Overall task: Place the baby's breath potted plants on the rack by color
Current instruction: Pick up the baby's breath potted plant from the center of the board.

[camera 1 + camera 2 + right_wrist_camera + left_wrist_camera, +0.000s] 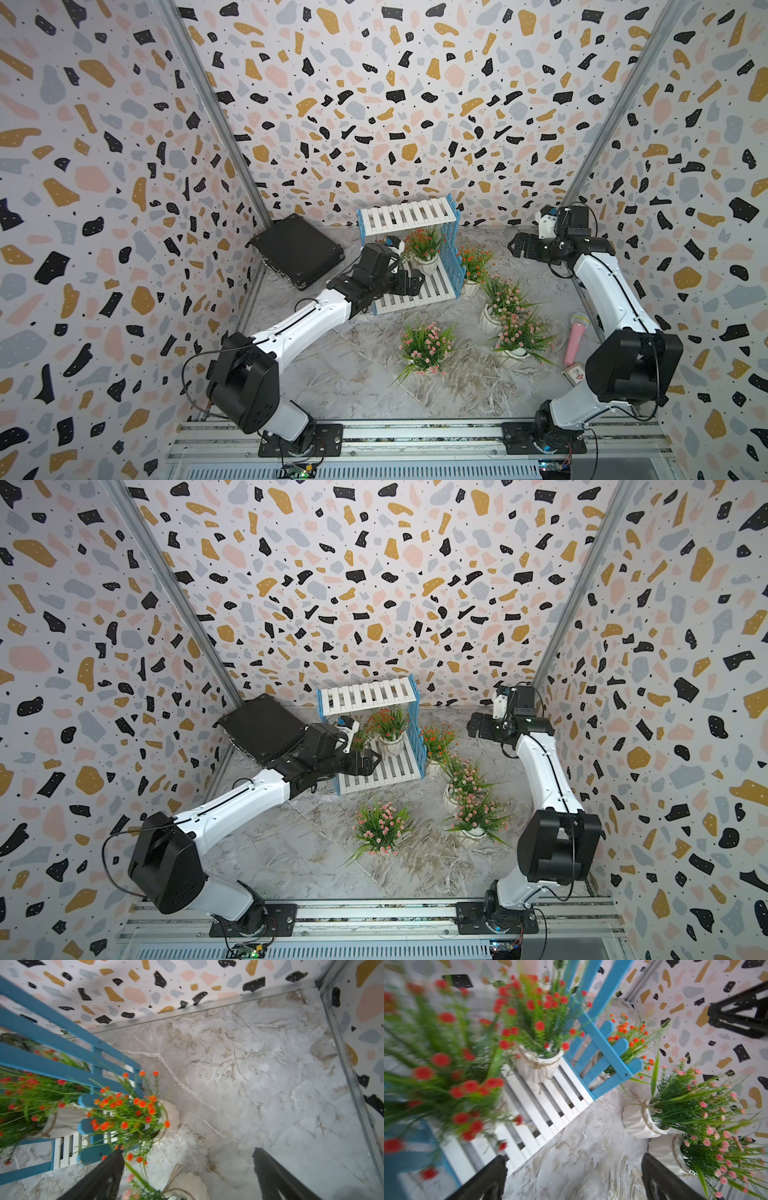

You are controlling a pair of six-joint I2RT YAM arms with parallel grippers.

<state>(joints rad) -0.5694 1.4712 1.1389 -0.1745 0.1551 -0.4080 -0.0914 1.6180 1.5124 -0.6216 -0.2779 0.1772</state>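
Note:
The rack [409, 216] stands at the back centre, with white slats and blue side frames. Two orange-red baby's breath potted plants stand on its lower shelf [550, 1105]: one [424, 246] towards the right, another [446, 1074] close to my left wrist camera and blurred. A third orange-red plant [473, 259] stands on the table just right of the rack. Three pink ones [505, 299] [523, 336] [426, 349] stand on the table further forward. My left gripper [411, 282] hangs open and empty over the lower shelf's front. My right gripper [517, 245] is open and empty, right of the third orange-red plant.
A flat black case [297, 251] lies at the back left beside the rack. A pink toy microphone [575, 338] and a small card [573, 372] lie by the right arm. Patterned walls close in the marble table [353, 374] on three sides.

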